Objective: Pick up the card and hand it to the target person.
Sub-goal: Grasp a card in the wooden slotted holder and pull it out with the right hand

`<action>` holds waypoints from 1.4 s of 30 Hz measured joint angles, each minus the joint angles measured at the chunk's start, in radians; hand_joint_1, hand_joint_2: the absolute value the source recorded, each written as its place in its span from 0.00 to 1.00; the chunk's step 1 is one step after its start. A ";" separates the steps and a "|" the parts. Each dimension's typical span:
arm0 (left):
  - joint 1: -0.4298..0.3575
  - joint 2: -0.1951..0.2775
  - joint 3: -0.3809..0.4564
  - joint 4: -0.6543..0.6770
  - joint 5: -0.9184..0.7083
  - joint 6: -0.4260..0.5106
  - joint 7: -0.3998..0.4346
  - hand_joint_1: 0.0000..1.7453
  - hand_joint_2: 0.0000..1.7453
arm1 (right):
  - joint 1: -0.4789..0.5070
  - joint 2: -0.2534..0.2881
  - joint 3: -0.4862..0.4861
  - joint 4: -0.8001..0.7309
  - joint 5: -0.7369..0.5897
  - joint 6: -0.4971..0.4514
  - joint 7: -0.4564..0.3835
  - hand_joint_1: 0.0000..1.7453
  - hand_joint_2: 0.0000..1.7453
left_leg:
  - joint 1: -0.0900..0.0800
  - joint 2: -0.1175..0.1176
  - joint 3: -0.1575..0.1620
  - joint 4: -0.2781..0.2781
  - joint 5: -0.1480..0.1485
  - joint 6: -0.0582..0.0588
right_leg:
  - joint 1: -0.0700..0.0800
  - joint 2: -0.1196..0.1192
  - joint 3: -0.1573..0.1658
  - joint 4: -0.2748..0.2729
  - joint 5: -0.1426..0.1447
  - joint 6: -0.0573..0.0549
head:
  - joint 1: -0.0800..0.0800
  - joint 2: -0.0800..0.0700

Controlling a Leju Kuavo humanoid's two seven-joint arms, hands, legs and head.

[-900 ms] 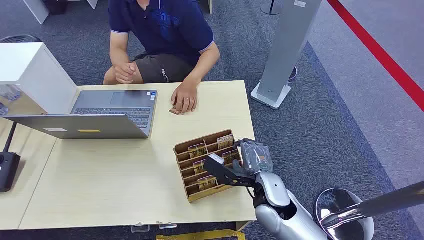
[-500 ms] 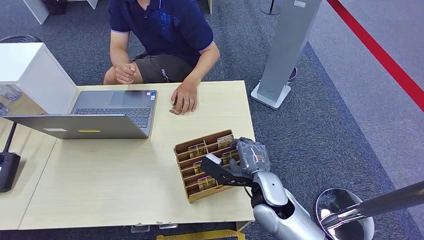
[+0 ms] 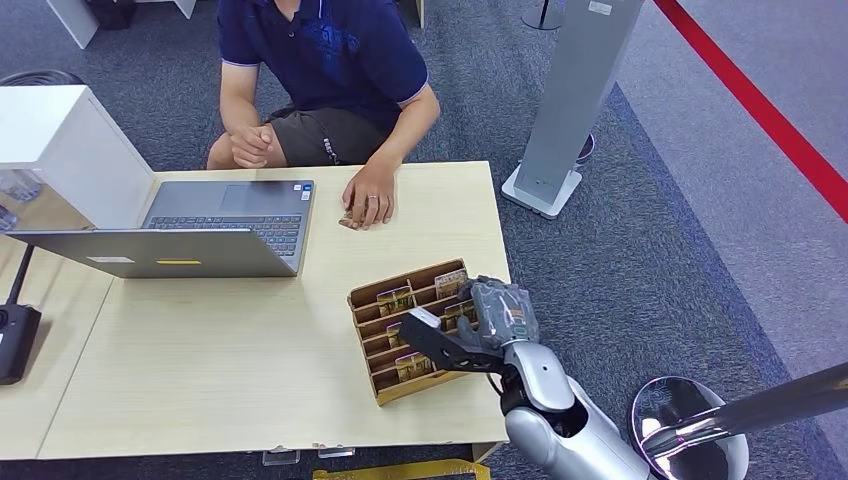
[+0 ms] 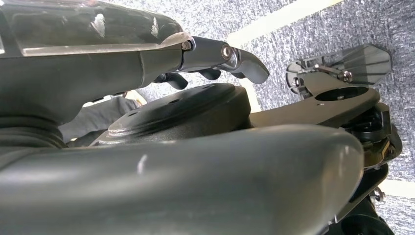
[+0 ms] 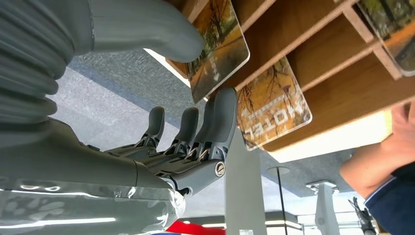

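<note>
An open laptop (image 3: 190, 235) sits on the table (image 3: 200, 370) at ten o'clock. A white box (image 3: 70, 150) stands beside it. A grey pillar (image 3: 575, 100) rises at one o'clock.

One wooden card rack (image 3: 372, 300) holds five visible cards (image 3: 395, 298); one laptop (image 3: 200, 235), one person (image 3: 325, 60), one table (image 3: 200, 370), one robot hand (image 3: 500, 310)

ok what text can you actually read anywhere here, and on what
"MOTEL", seen upside down, on a card standing in the wooden card rack.
Small white print on the neighbouring card, between the right hand's thumb and fingers: too small to read.
Chest print on the person's navy shirt: blurred.
Sticker on the laptop: too small.
</note>
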 joint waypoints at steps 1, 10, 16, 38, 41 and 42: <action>0.000 0.000 0.000 0.000 0.000 0.000 0.000 0.00 0.00 | 0.000 0.000 0.002 0.001 0.000 0.001 0.000 0.50 1.00 | 0.000 0.000 0.000 0.000 0.000 0.000 | 0.000 0.000 0.000 0.000 0.000 0.000 | 0.000 0.000; 0.000 0.000 0.000 0.001 0.005 0.000 0.000 0.00 0.00 | -0.015 0.004 0.014 0.024 -0.003 0.000 -0.009 0.50 1.00 | 0.000 0.000 0.000 0.000 0.000 0.000 | 0.000 0.000 0.000 0.000 0.000 0.000 | 0.000 0.000; 0.000 0.000 0.000 0.001 0.006 0.000 0.000 0.00 0.00 | -0.015 0.005 0.015 0.031 -0.003 -0.003 -0.009 0.53 1.00 | 0.000 0.000 0.000 0.000 0.000 0.000 | 0.000 0.000 0.000 0.000 0.000 0.000 | 0.000 0.000; 0.000 0.000 0.000 0.004 -0.013 0.000 0.000 0.00 0.00 | -0.005 0.004 0.002 0.033 0.010 -0.006 -0.004 0.86 1.00 | 0.000 0.000 0.001 0.000 0.000 0.000 | 0.000 0.000 0.000 0.000 0.000 0.000 | 0.000 0.000; 0.000 0.000 0.000 0.004 -0.005 0.000 -0.001 0.00 0.00 | -0.004 0.004 0.001 0.033 0.012 -0.006 -0.004 0.87 1.00 | 0.000 0.000 0.001 0.000 0.000 0.000 | 0.000 0.000 0.000 0.000 0.000 0.000 | 0.000 0.000; 0.000 0.000 0.000 0.004 -0.001 0.000 -0.001 0.00 0.00 | -0.003 0.004 -0.001 0.033 0.012 -0.006 -0.004 0.87 1.00 | 0.000 0.000 0.001 0.000 0.000 0.000 | 0.000 0.000 0.000 0.000 0.000 0.000 | 0.000 0.000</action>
